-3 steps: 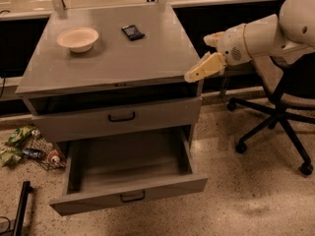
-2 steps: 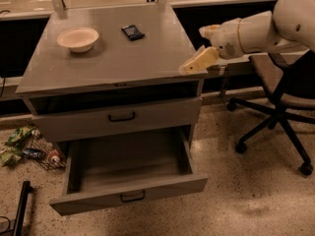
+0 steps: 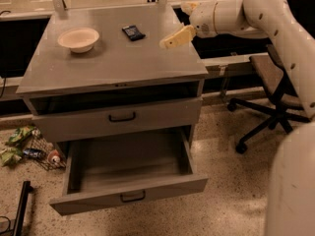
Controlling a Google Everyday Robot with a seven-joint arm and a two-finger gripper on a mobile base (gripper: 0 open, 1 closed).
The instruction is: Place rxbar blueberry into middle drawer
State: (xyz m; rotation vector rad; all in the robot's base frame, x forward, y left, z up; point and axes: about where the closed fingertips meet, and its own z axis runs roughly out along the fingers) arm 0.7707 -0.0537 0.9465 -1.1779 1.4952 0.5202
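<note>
The rxbar blueberry (image 3: 133, 32), a small dark flat bar, lies on the grey cabinet top (image 3: 113, 58) near its back edge. My gripper (image 3: 170, 41) hovers well above the top, a short way to the right of the bar and not touching it. It holds nothing. The middle drawer (image 3: 128, 173) is pulled out and open below, its inside bare. The handled drawer front (image 3: 120, 117) above it is closed.
A cream bowl (image 3: 78, 38) sits on the top, left of the bar. A black office chair (image 3: 268, 97) stands to the right of the cabinet. Litter (image 3: 27, 149) lies on the floor at the left.
My arm has swung left and toward the back, bringing the gripper from beside the cabinet's right edge to over the top near the bar.
</note>
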